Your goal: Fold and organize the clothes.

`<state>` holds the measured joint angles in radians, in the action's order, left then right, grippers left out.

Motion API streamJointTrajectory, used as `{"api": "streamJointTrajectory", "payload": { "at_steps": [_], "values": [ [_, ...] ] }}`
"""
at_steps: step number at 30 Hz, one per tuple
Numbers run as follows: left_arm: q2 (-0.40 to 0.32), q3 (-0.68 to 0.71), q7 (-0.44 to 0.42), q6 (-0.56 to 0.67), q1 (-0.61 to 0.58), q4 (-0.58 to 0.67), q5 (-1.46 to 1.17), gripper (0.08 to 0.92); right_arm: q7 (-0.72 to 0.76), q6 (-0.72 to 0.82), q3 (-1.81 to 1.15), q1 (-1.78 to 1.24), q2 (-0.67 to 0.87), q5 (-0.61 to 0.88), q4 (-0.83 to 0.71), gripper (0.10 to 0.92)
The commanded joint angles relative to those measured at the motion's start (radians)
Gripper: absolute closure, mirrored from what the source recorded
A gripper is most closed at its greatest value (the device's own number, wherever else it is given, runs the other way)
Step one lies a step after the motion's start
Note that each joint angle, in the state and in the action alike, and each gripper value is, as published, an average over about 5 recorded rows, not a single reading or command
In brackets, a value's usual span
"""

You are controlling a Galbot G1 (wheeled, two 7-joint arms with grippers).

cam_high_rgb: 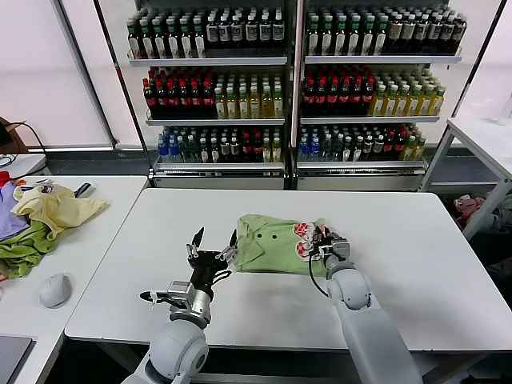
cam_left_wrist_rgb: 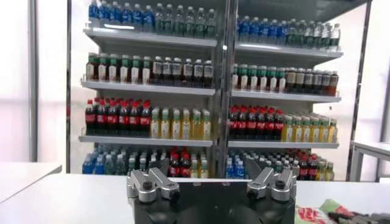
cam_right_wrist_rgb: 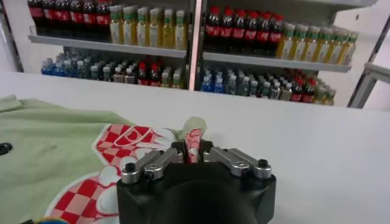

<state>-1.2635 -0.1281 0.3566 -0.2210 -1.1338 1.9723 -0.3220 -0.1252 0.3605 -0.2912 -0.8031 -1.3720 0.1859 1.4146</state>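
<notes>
The clothes, a light green polo shirt (cam_high_rgb: 268, 242) with a red-and-white checkered print, lie partly folded on the white table (cam_high_rgb: 416, 264). My right gripper (cam_high_rgb: 323, 241) is at the shirt's right edge, shut on a pinched fold of printed fabric (cam_right_wrist_rgb: 192, 145); in the right wrist view the rest of the shirt (cam_right_wrist_rgb: 49, 146) spreads flat beside it. My left gripper (cam_high_rgb: 214, 240) stands open just off the shirt's left edge, fingers wide and nothing between them. In the left wrist view that gripper (cam_left_wrist_rgb: 210, 182) faces the shelves, with a corner of the shirt (cam_left_wrist_rgb: 314, 213) beside it.
On a side table (cam_high_rgb: 88, 264) to the left lie a pale yellow garment (cam_high_rgb: 56, 208), a darker green one (cam_high_rgb: 22, 246), a purple one (cam_high_rgb: 6, 214) and a grey rounded object (cam_high_rgb: 54, 290). Bottle shelves (cam_high_rgb: 288, 88) stand behind. Another white table (cam_high_rgb: 480, 136) is at far right.
</notes>
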Motion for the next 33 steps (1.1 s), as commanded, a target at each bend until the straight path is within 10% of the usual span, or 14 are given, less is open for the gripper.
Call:
{"api": "streamJointTrajectory", "payload": {
  "at_steps": [1, 18, 33],
  "values": [
    [0.011, 0.01, -0.003, 0.003, 0.018, 0.001, 0.021, 0.177, 0.061, -0.199, -0.062, -0.085, 0.057, -0.074, 0.118, 0.7],
    [0.034, -0.023, -0.04, -0.011, -0.026, 0.045, 0.059, 0.177, 0.019, -0.382, -0.215, -0.451, 0.063, -0.085, 0.485, 0.238],
    [0.023, -0.104, -0.131, -0.062, -0.108, 0.119, 0.072, 0.177, -0.02, -0.387, -0.253, -0.668, 0.095, -0.023, 0.665, 0.203]
  ]
}}
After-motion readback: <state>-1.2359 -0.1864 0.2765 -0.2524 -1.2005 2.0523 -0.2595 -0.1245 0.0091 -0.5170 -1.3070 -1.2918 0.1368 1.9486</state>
